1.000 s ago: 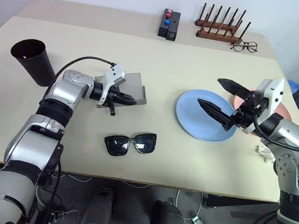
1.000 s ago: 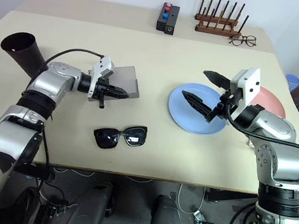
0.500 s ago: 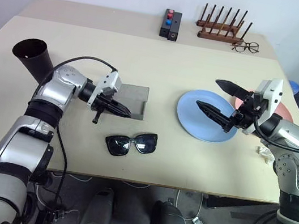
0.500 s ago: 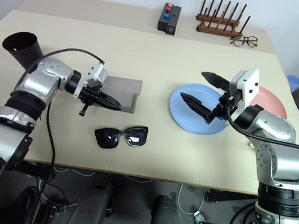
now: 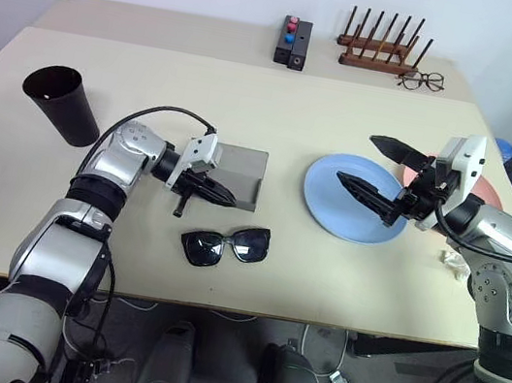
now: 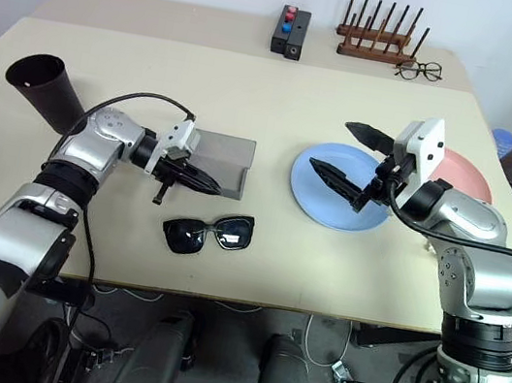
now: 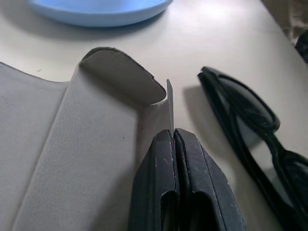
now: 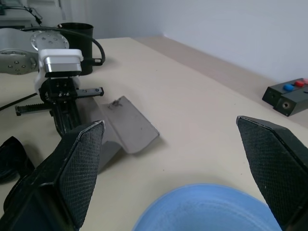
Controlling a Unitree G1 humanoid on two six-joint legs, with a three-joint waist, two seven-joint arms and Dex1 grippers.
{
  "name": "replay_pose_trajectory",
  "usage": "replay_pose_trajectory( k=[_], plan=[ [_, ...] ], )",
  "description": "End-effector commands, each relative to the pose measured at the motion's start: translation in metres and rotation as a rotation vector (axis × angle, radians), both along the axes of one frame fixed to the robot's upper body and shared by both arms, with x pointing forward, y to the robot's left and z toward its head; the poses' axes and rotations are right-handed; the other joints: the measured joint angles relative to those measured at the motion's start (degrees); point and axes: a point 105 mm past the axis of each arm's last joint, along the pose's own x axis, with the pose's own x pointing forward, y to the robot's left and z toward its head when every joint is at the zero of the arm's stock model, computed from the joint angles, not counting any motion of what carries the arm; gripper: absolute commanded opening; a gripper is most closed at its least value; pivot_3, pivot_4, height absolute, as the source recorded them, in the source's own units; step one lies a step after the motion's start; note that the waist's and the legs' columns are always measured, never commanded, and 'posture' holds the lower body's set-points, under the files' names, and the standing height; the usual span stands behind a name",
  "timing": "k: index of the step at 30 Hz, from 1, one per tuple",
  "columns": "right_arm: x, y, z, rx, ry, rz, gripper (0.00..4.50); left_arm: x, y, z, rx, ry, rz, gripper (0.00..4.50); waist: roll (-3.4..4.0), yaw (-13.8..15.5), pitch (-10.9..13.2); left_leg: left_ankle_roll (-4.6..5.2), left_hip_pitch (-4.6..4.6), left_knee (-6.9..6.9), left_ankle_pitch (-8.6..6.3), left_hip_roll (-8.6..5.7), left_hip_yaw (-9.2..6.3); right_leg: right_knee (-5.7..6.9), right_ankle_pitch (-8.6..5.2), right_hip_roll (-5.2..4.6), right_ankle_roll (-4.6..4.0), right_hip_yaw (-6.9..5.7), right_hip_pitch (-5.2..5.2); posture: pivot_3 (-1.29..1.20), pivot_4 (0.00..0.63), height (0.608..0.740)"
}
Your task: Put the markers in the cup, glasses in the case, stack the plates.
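Observation:
The grey case (image 5: 240, 171) lies spread open and flat on the table. My left gripper (image 5: 221, 196) is shut on a thin flap at its near edge, and the left wrist view shows that flap pinched between the fingertips (image 7: 166, 144). The black glasses (image 5: 223, 246) lie folded just in front of the case, apart from it. Far to the left stands the black cup (image 5: 62, 103), upright. My right gripper (image 5: 358, 158) hovers open over the light blue plate (image 5: 330, 192), holding nothing. The pink plate (image 6: 470, 173) lies behind that arm, partly hidden. The markers are out of view.
At the table's far edge are a black box with red and blue buttons (image 5: 291, 40), a wooden rack (image 5: 378, 47) and wire-rimmed spectacles (image 5: 419, 79). A crumpled white scrap (image 5: 454, 262) lies near the right edge.
The case's tilted panel has come down flat as my left gripper, still shut on its edge, rolled and drew a little toward me. The right arm stayed still.

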Motion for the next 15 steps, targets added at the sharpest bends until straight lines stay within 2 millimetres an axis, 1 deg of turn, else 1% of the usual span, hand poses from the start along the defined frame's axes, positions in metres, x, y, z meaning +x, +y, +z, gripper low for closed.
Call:
replay_pose_trajectory(
  k=[1,3,6,11,13,15],
  plan=[
    [-0.006,-0.001,0.005,-0.023,-0.030,0.011,4.50,0.005,-0.005,0.011,-0.019,-0.028,0.006,0.05,0.00,0.0,0.0,0.00,0.00,0.01,0.00,0.00,0.00,0.00,0.00,0.00,0.00,0.00,0.00,0.00,0.150,0.740],
    [-0.008,-0.001,0.000,-0.046,-0.015,0.017,4.50,0.010,-0.004,0.010,-0.009,-0.030,0.047,0.05,0.00,0.1,0.0,0.00,-0.01,0.02,0.00,0.00,0.00,0.00,0.00,0.00,0.00,0.00,0.01,0.00,0.150,0.740],
    [-0.014,0.001,-0.007,-0.064,0.017,0.049,4.50,0.011,-0.005,0.012,-0.020,-0.027,0.045,0.05,0.00,0.0,0.0,0.01,0.00,0.03,0.00,0.00,0.00,0.01,0.00,0.00,0.00,0.00,0.01,0.00,0.150,0.740],
    [-0.016,0.000,-0.007,-0.080,0.012,0.050,4.50,0.011,-0.012,0.019,-0.064,0.075,0.067,0.05,0.00,0.0,0.0,0.01,0.00,0.05,-0.01,0.00,-0.01,0.03,0.00,0.00,0.00,0.00,0.01,0.00,0.150,0.740],
    [-0.016,0.000,-0.007,-0.078,0.011,0.049,4.50,0.012,-0.014,0.021,-0.079,0.067,0.069,0.05,0.00,0.0,0.0,0.02,-0.01,0.08,-0.02,0.00,-0.01,0.02,0.00,0.00,0.00,0.00,0.02,0.00,0.150,0.740],
    [-0.016,-0.001,-0.007,-0.075,0.011,0.047,4.50,0.013,-0.014,0.019,-0.063,0.042,0.071,0.05,0.00,0.0,0.0,0.03,-0.01,0.08,-0.02,0.00,-0.02,0.02,0.00,0.00,0.00,0.00,0.02,0.00,0.150,0.740]
  ],
)
